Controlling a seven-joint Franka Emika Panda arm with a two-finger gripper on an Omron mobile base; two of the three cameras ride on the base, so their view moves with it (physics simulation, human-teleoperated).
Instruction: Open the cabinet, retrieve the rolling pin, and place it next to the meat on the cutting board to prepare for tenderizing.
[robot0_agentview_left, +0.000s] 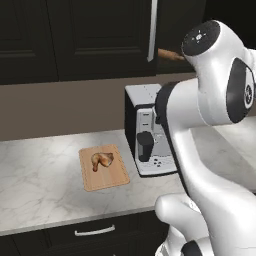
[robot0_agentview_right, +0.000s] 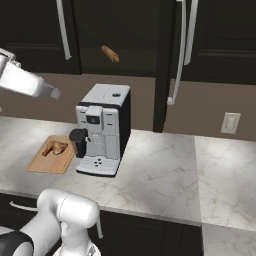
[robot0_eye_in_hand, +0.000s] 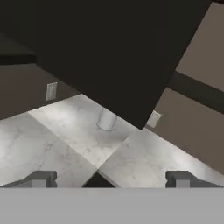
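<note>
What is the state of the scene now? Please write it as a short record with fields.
cabinet: one door swung open, seen edge-on
rolling pin: inside the cabinet, one end showing
cutting board: flat on the marble counter, left of the coffee machine
meat: lying on the board
claw: fingers apart, nothing between them
task stage: door open, pin not yet taken

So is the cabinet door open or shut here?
Open: one cabinet door stands edge-on over the counter, and the rolling pin shows inside.
</note>
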